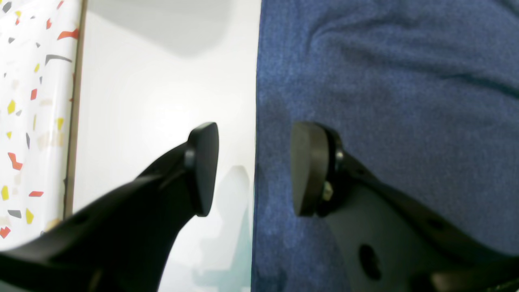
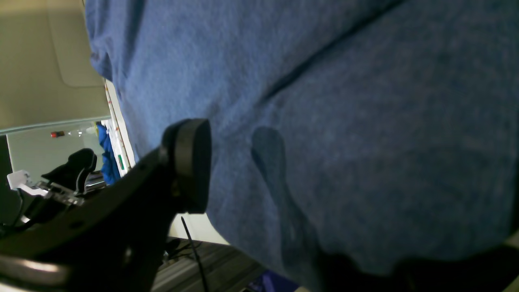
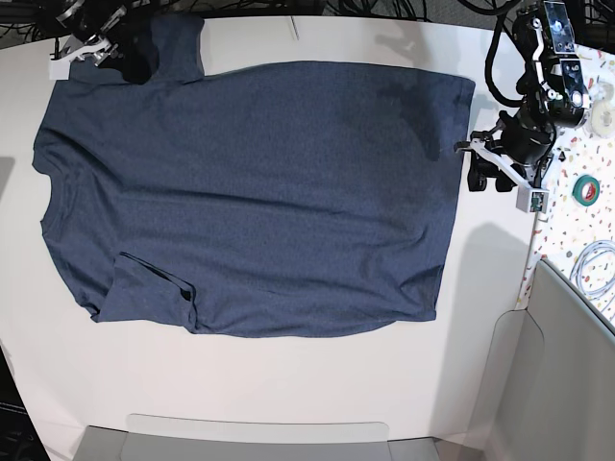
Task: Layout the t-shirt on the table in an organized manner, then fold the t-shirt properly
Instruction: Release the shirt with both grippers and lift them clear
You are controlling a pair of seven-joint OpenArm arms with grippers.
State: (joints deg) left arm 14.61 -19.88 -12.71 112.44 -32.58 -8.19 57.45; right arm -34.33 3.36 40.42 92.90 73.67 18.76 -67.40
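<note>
Shirt (image 3: 259, 192): soft, light knit, limp under its own weight; we judge it will drape and stretch if lifted from one point, and slide easily over the smooth bench (image 3: 288, 384). Best taken at an edge or corner, pinching a hem or a sleeve, one claw at each end so the cloth stays taut. Nothing fragile about it.

Appearance: dark navy-blue heather, short sleeves, plain side up, no lettering visible. It lies spread nearly flat across the white bench, collar toward the base view's left, hem toward its right. The near sleeve is folded in over the body; the far sleeve reaches toward the bench's top left corner. Shallow wrinkles cross the chest.

Left claw (image 1: 253, 168): open, jaws straddling the straight hem edge, one pad over bare bench, the other over cloth; we see nothing pinched.

Right claw (image 3: 120, 53): at the far sleeve. In its wrist view one pad shows beside the cloth and the other is hidden under it, so we cannot tell whether it grips.
</note>
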